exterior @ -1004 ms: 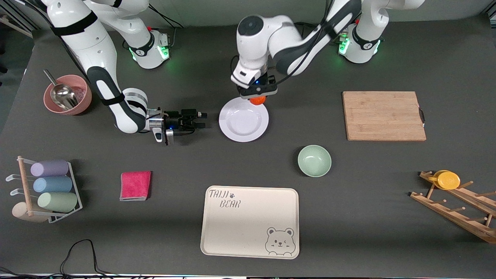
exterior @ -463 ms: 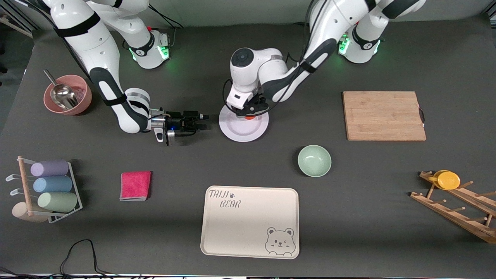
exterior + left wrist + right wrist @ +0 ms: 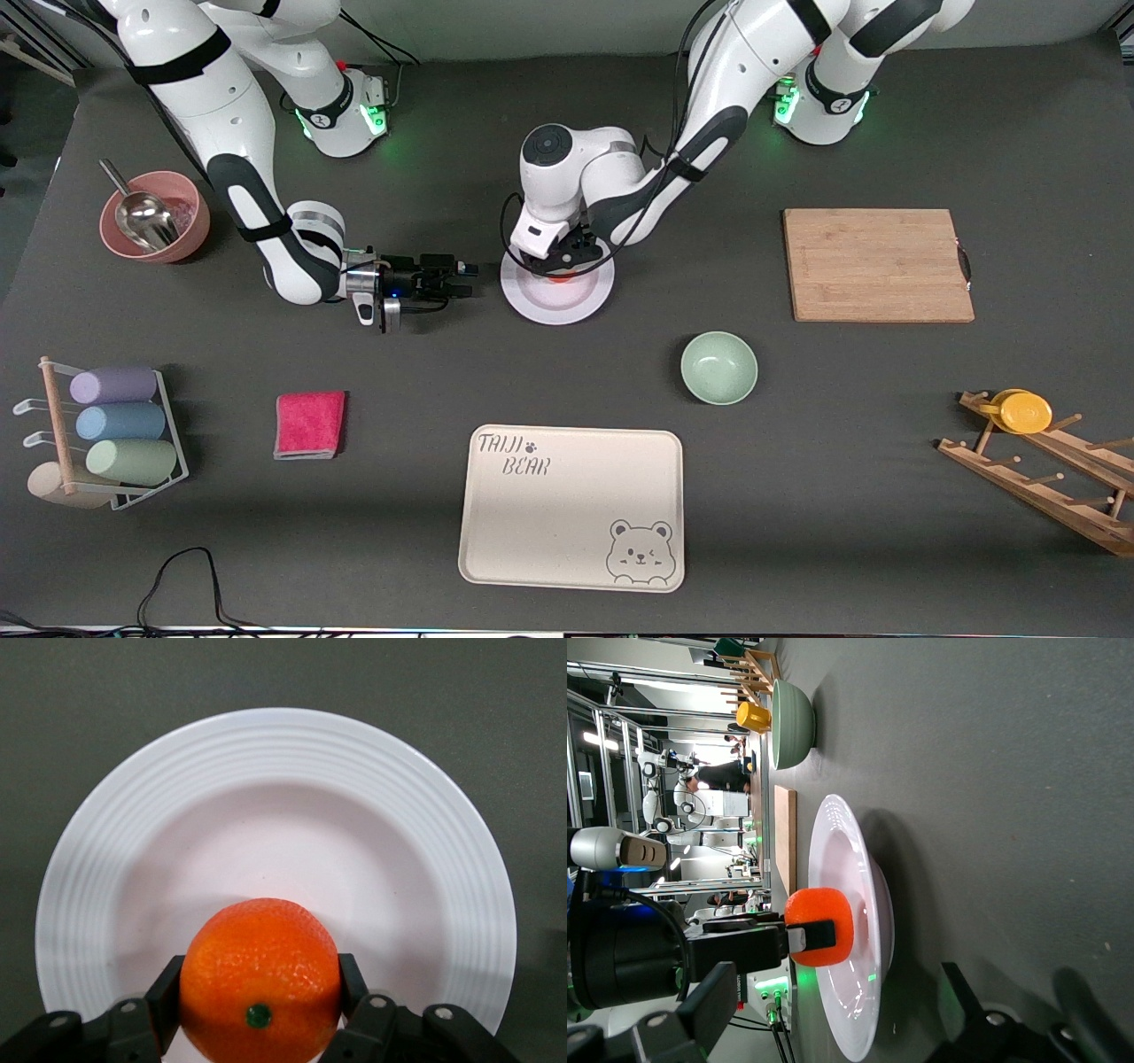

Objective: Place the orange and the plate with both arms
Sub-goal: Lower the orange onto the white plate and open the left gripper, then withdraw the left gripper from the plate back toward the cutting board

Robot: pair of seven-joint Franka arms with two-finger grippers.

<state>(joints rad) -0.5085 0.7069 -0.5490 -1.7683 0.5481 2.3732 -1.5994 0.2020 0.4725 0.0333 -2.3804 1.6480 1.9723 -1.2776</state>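
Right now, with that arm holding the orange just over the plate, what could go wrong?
The left gripper is shut on the orange, just over the plate and seemingly not yet resting on it. Released now, the round fruit might roll toward the raised rim or off it. The right gripper waits low beside the plate, fingers apparently open; if it goes for the rim too soon, it might nudge the plate under the orange.

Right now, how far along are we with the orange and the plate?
Done: the left end effector has the orange gripped and low over the plate. In hand: setting it down; it is not yet released. Left: letting go, then the plate itself, which the right end effector waits beside, at table level.
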